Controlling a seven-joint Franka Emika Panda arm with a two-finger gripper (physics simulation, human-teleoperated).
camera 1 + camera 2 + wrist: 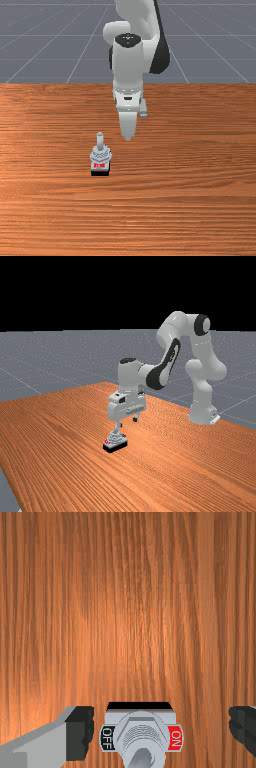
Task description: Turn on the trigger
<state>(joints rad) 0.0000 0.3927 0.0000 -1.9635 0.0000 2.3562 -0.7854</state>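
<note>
Tool [128, 422]: opened wide, nothing gripped
Toggle switch [100, 156]: set on surface [190, 200], framed between fingers in wrist view
Lever [100, 141]: untouched
ON label [175, 738]: printed red
OFF label [107, 738]: backed black

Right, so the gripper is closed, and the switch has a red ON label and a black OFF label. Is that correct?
Not quite: the gripper is open, its fingers wide apart in the wrist view. The switch does have a red ON label and a black OFF label.

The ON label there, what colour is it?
The ON label is red with white letters, clearest in the wrist view.
</note>
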